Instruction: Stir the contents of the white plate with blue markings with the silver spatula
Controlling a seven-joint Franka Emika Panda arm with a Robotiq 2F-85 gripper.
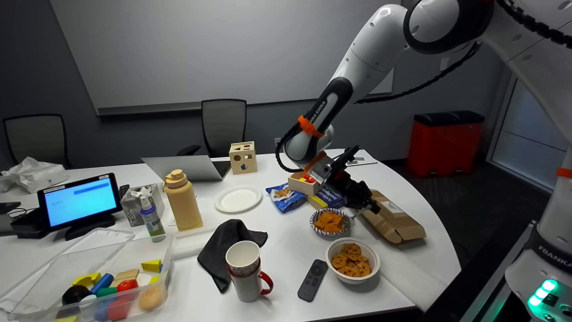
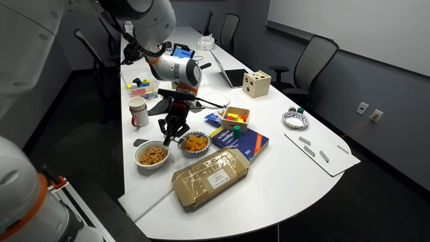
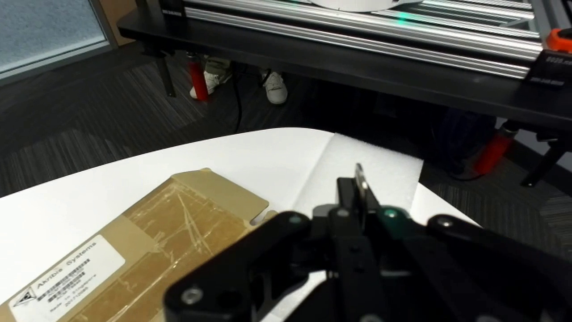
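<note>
The white plate with blue markings is a small bowl-like dish holding orange chips. It shows in both exterior views [image 1: 318, 230] [image 2: 194, 152]. My gripper [image 1: 373, 207] is shut on the silver spatula [image 1: 359, 212], just beside and above the dish. In an exterior view the gripper [image 2: 167, 139] lies between the dish and a white bowl, with the spatula [image 2: 176, 140] reaching to the dish's rim. Whether the blade touches the chips is hard to tell. In the wrist view the spatula's end [image 3: 361, 179] sticks up between the fingers [image 3: 353, 194]; the dish is out of view.
A white bowl of round crackers [image 1: 353, 279] stands near the dish. A cardboard box [image 2: 211, 178], a blue book [image 2: 240, 143], a wooden box of blocks [image 2: 235, 125] and a blue snack bag [image 1: 286, 198] surround it. A remote [image 1: 312, 280] and stacked cups [image 1: 248, 279] stand nearer.
</note>
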